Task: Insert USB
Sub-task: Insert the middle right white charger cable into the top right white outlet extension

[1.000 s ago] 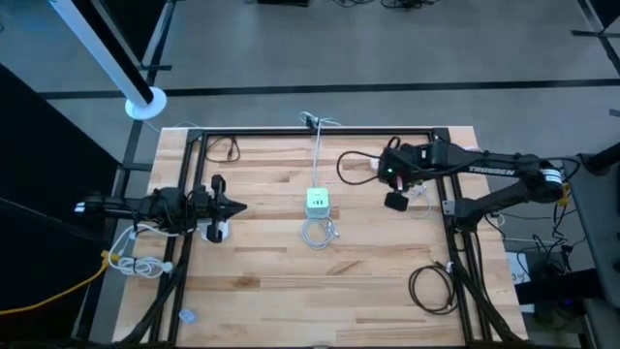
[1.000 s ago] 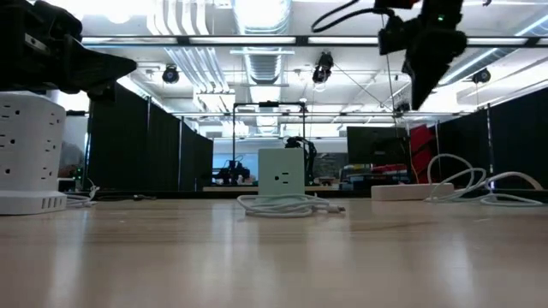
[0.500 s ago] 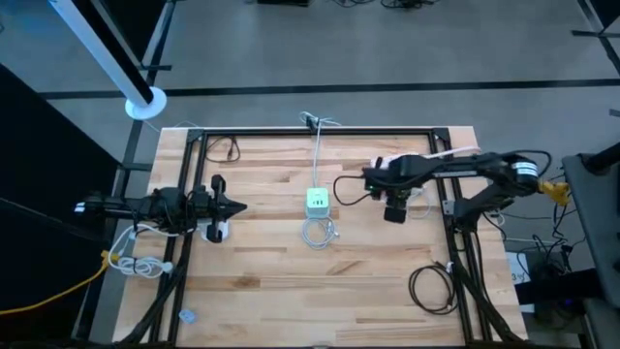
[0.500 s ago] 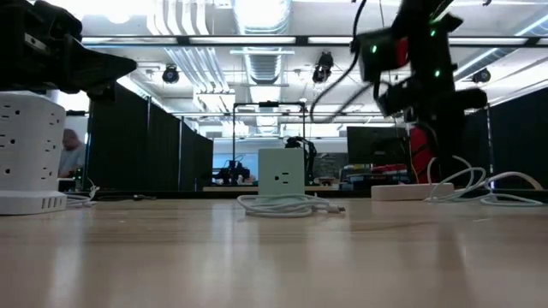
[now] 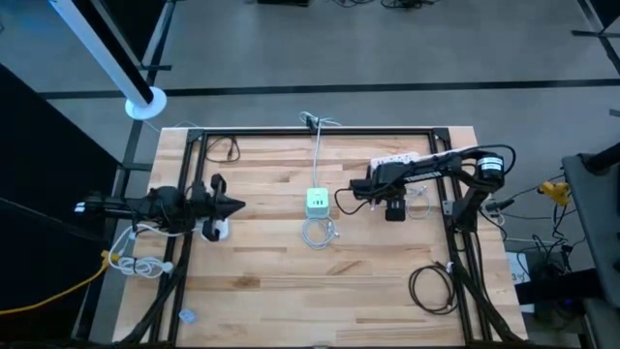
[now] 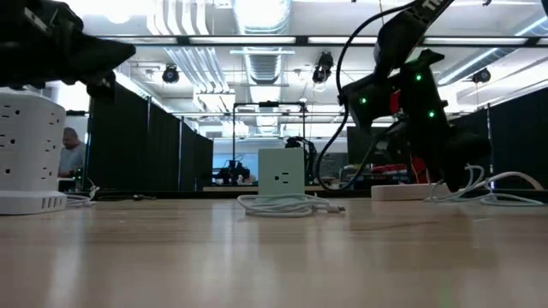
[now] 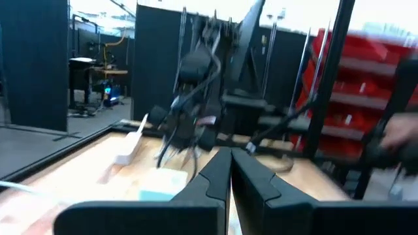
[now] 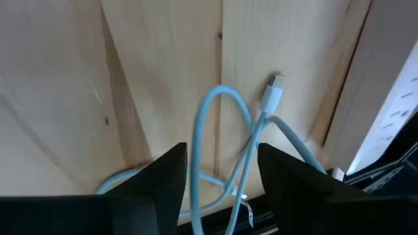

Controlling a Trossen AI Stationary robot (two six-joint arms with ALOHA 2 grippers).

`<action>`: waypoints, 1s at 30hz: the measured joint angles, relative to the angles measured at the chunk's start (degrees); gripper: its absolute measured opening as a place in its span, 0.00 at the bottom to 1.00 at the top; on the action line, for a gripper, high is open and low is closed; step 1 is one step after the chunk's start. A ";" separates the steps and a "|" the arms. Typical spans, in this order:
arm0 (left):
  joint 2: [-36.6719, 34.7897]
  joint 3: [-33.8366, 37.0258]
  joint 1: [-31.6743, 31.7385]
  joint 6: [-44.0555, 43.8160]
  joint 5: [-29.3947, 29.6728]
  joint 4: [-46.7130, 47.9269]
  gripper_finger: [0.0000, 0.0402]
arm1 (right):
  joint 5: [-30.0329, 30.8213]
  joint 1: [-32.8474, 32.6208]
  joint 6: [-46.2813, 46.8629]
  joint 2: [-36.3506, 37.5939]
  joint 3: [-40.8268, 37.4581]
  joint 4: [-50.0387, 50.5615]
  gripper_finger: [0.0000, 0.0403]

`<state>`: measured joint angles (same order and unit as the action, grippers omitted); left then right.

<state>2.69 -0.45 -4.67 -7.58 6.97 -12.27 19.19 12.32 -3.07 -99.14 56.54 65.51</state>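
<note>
hovering over a pale blue cable (image 8: 251,147) on the table's right side, our right gripper (image 8: 219,171) has its fingers spread with nothing between them. the plug (image 8: 273,91) lies flat just beyond the fingertips, beside a white power strip (image 5: 399,157). to do this well, we should come down square over the plug and pinch its body, not the loop. the charger (image 5: 318,201) stands mid-table. our left gripper (image 7: 230,171) waits at the left, fingers pressed together. our right arm bears the lettering TROSSEN.

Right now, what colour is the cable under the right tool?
Pale blue cable with a white plug tip, lying on the wood table; right wrist view shows it best.
</note>
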 joint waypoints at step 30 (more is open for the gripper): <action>19.06 -0.07 0.02 4.24 6.59 -31.90 0.02 | -10.14 -0.02 -6.22 30.23 12.21 -11.30 0.01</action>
<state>21.75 -0.52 -4.65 -3.34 13.56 -44.17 9.05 12.29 -9.29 -68.91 68.75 54.20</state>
